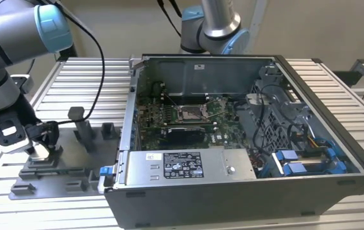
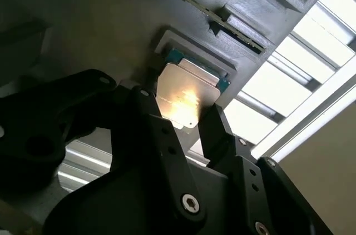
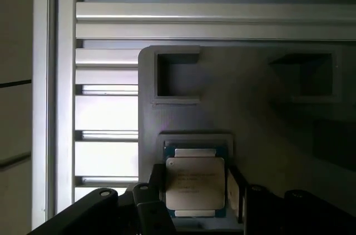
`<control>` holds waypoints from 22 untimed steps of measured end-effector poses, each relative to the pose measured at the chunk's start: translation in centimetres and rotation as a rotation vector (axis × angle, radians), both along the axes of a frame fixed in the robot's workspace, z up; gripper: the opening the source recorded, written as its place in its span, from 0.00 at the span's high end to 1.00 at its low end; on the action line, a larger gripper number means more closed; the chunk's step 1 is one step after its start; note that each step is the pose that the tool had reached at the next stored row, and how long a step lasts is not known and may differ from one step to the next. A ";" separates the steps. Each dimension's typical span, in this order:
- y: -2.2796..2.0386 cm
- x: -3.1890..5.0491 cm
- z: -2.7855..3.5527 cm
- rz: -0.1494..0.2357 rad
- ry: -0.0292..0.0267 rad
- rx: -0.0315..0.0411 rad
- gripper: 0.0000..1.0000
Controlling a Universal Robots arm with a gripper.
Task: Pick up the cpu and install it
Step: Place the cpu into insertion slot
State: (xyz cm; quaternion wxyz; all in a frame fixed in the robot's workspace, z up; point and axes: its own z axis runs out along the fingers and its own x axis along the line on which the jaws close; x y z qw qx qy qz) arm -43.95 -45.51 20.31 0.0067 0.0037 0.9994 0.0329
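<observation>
Your pincer [image 1: 38, 151] is down on the grey fixture plate [image 1: 67, 172], on the side of the plate farthest from the open computer case [image 1: 246, 143]. In both wrist views it is right at the cpu [image 3: 194, 176]. You cannot tell from these pictures whether it is already clamped on the chip or only standing around it.

The cpu lies flat in its shallow pocket in the fixture plate, silver top up. By the look of it, it has not been lifted out. Two empty pockets [image 3: 177, 76] sit just beyond it on the same plate.

Judging by this, you are at the very start of the job: the approach is made, and the grasp may or may not be. The lift, the carry and the seating are all still to do.

The socket [image 1: 188, 112] is on the green board inside the case, well apart from the fixture plate and towards the exterior view's right. It looks uncovered and has no chip in it. Plate and case both stand on the slatted table [image 1: 73, 76].
</observation>
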 end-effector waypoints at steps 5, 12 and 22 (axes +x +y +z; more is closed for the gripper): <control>-0.01 0.01 1.01 0.000 -0.0059 0.0014 1.00; 0.00 0.00 3.29 0.000 -0.0063 0.0030 1.00; 0.00 0.00 5.81 0.000 -0.0096 0.0063 1.00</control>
